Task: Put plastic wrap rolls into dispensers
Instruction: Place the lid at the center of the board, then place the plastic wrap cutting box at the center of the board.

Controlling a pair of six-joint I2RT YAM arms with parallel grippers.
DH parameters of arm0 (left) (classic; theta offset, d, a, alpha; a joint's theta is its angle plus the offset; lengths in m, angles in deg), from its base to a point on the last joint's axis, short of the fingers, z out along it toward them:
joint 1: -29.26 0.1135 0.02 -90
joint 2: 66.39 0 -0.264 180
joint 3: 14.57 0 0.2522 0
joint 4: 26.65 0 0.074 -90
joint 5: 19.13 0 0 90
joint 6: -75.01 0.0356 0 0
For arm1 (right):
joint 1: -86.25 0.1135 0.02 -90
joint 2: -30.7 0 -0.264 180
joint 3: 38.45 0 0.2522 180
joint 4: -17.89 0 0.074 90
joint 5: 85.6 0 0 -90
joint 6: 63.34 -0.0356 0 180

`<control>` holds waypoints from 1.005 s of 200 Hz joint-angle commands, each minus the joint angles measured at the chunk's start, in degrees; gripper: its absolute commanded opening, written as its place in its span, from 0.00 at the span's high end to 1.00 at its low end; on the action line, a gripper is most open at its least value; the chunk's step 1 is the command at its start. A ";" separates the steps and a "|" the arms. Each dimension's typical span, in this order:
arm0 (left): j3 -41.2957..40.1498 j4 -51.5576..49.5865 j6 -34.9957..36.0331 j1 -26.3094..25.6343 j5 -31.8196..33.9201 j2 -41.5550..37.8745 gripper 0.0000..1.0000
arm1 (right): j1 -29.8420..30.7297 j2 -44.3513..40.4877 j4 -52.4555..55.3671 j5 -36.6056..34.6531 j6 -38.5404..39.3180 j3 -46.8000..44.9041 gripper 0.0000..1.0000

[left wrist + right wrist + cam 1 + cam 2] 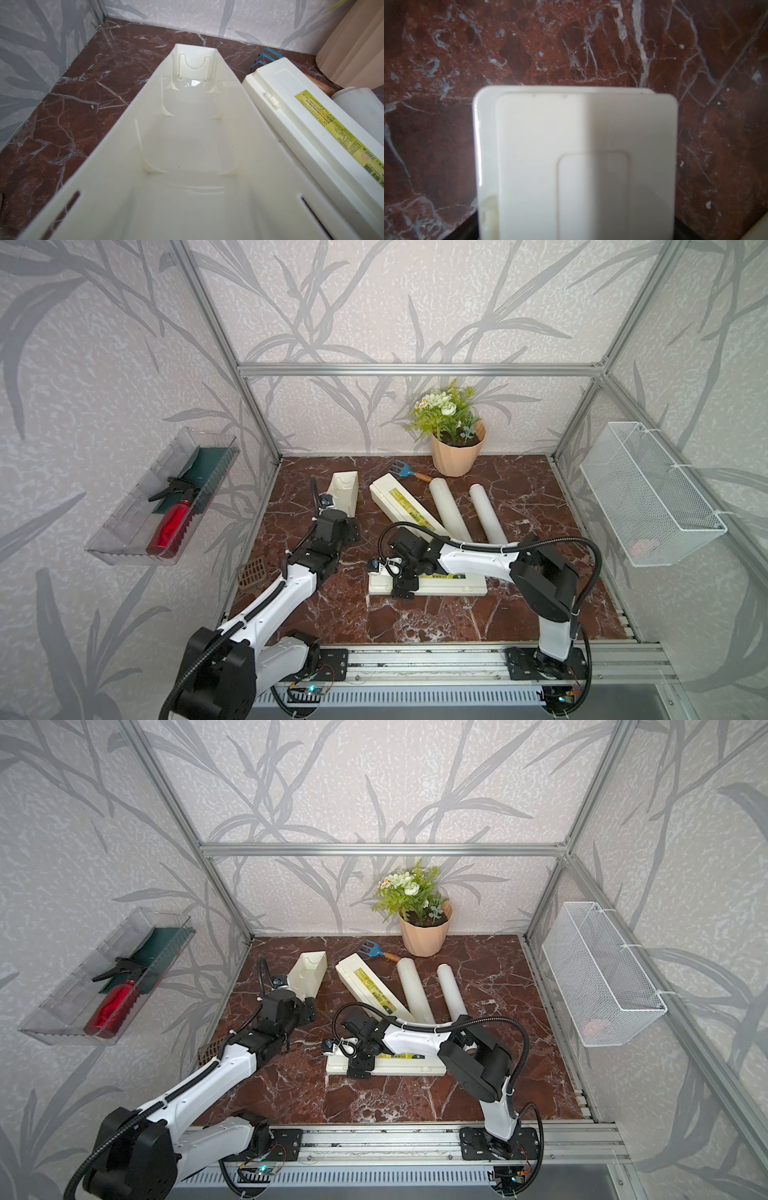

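Observation:
One dispenser [344, 491] is open at the back left, its raised, empty trough [187, 135] facing up and its labelled lid [405, 506] flat beside it. My left gripper [347, 522] grips the trough's near end; its fingers are hidden in the left wrist view. Both plastic wrap rolls [449, 506] [488, 514] lie side by side on the table, right of that lid. The other dispenser [453, 585] lies closed near the front. My right gripper [401, 585] straddles its left end [587, 145], open, with a gap beside the box.
A peach flower pot [455, 452] stands at the back, with a blue hand fork [405, 470] in front of it. A brown grid piece [251, 570] lies at the table's left edge. On the side walls hang a wire basket [648, 497] and a clear tray [166, 497].

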 commanded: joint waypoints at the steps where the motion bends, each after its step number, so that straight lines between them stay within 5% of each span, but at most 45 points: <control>1: -0.61 -16.20 -5.95 -0.80 -3.43 4.82 0.52 | -0.86 -1.03 -0.19 2.34 0.46 -0.88 0.01; 63: -2.71 -14.47 -10.11 -2.75 -7.79 11.61 0.52 | -1.53 -4.90 0.96 4.08 -0.84 -1.28 0.01; 115: -3.42 -13.64 -15.38 -3.01 -14.34 20.93 0.49 | -8.99 -12.54 1.39 6.88 -13.37 -0.16 0.01; 157: -3.68 -12.39 -17.55 -3.92 -15.63 23.46 0.46 | -17.95 -14.45 1.95 -2.57 -20.80 0.40 0.01; 176: -3.23 -14.21 -17.81 -4.84 -13.67 21.61 0.37 | -23.73 -11.96 4.76 -5.86 -26.12 2.63 0.01; 201: -2.54 -16.78 -18.08 -6.48 -10.15 16.94 0.01 | -29.29 -7.51 7.20 -6.81 -28.91 5.48 0.01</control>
